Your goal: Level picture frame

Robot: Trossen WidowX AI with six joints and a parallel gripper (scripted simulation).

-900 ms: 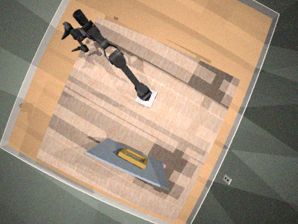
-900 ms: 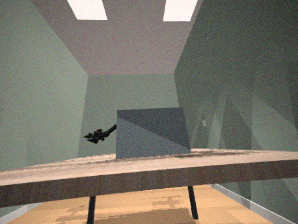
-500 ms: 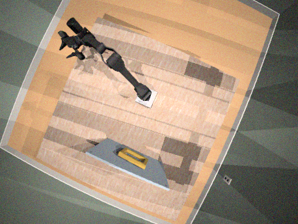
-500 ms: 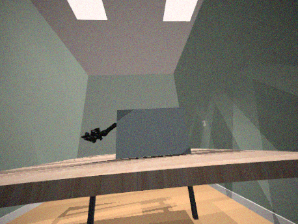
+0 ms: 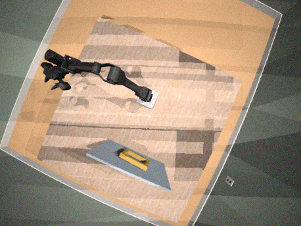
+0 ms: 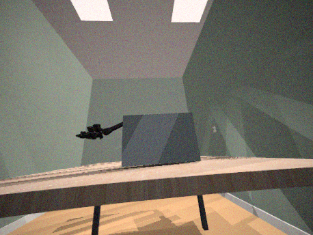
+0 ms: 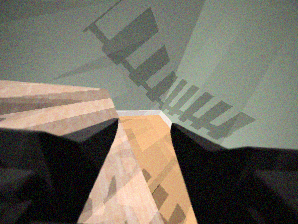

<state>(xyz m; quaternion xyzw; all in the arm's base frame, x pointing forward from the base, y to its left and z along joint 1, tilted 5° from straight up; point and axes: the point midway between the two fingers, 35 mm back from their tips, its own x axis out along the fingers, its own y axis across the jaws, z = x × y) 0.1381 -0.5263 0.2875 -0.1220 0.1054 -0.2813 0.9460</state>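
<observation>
Wooden table (image 5: 197,98) below, jaws partly spread, holding nothing, well apart from yellow frame (image 5: 134,159).

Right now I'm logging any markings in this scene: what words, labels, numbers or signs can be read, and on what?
None can be read.
Yellow picture frame: no lettering shows.
Grey wall panel: blank.
Small white wall plate: too small to tell.

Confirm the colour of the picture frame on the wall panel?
Yellow-orange rectangular picture frame, on the grey-blue wall panel; clearest in the top view.
</observation>
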